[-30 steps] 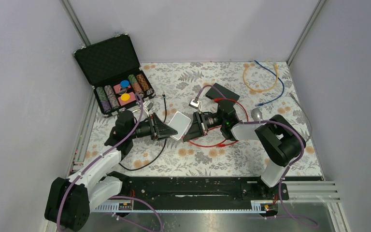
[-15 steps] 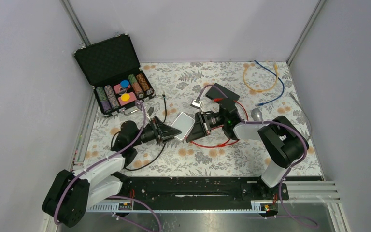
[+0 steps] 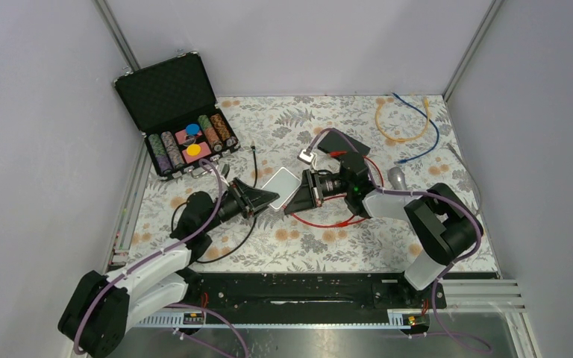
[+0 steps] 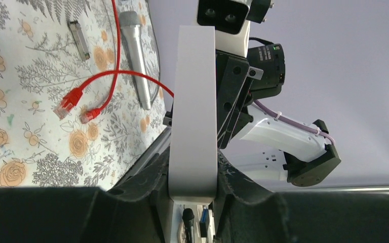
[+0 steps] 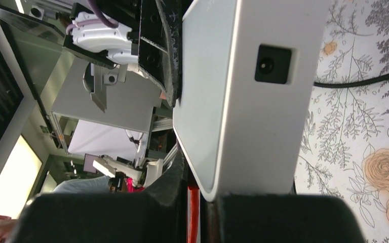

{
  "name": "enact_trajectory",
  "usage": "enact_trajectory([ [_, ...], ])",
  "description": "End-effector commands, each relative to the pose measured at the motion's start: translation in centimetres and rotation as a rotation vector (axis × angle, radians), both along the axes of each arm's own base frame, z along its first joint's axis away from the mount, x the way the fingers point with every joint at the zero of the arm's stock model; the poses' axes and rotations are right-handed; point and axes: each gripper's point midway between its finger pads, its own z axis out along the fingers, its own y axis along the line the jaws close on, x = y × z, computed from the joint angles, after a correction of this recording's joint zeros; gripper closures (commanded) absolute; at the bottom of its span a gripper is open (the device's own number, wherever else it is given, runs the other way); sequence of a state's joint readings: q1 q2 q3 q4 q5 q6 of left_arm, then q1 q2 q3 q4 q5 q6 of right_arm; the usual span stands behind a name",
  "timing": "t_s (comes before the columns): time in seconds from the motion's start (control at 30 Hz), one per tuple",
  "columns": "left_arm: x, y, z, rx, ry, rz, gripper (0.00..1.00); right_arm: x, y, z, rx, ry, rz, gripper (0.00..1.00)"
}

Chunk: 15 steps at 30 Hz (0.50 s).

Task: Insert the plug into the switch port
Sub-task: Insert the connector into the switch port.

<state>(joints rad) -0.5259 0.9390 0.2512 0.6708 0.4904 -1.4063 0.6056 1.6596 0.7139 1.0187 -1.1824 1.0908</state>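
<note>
White switch [image 3: 281, 181] gripped in left fingers [image 4: 142, 190], both arms reaching inward.

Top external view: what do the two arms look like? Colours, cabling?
Left arm and right arm: white links, black joints, a lilac cable looped along each. Left claw and right claw: black, wedge-shaped. Green light on the right wrist.

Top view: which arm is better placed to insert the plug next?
Right, probably. The left gripper is clamped on the white switch, so it is occupied. Other red plugs lie loose on the cloth on the right arm's side, and the right gripper is shut on a red cable's plug end.
</note>
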Motion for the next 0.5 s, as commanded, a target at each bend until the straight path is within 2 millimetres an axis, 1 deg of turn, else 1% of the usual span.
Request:
enact_trajectory([
  [0.0, -8.1, -2.7, -0.1, 0.002, 0.017, -0.375, 1.00, 6.8, 3.2, 4.7, 0.131, -0.185, -0.394, 1.00],
  [0.1, -8.4, -2.7, -0.5, -0.012, 0.042, -0.376, 1.00, 7.2, 3.5, 5.0, 0.140, -0.182, -0.397, 1.00],
  [0.17, -8.5, -2.4, -1.1, -0.015, 0.066, -0.363, 1.00, 7.1, 3.6, 5.2, 0.139, -0.177, -0.379, 1.00],
  [0.2, -8.3, -2.2, -1.3, -0.008, 0.071, -0.345, 1.00, 6.9, 3.6, 5.1, 0.130, -0.176, -0.371, 1.00],
  [0.23, -7.9, -1.9, -1.6, 0.010, 0.067, -0.325, 1.00, 6.5, 3.5, 4.8, 0.115, -0.175, -0.354, 0.96],
  [0.3, -6.5, -1.1, -2.0, 0.047, 0.065, -0.267, 1.00, 5.7, 3.1, 4.0, 0.084, -0.174, -0.321, 0.82],
  [0.4, -4.0, 0.4, -1.6, 0.092, 0.037, -0.182, 1.00, 3.9, 2.3, 3.2, 0.068, -0.178, -0.264, 0.69],
  [0.43, -3.1, 0.9, -1.3, 0.106, 0.022, -0.157, 1.00, 3.1, 2.0, 2.8, 0.061, -0.173, -0.240, 0.62],
  [0.47, -2.2, 1.5, -1.1, 0.126, 0.017, -0.127, 1.00, 2.7, 1.7, 2.4, 0.053, -0.170, -0.229, 0.59],
])
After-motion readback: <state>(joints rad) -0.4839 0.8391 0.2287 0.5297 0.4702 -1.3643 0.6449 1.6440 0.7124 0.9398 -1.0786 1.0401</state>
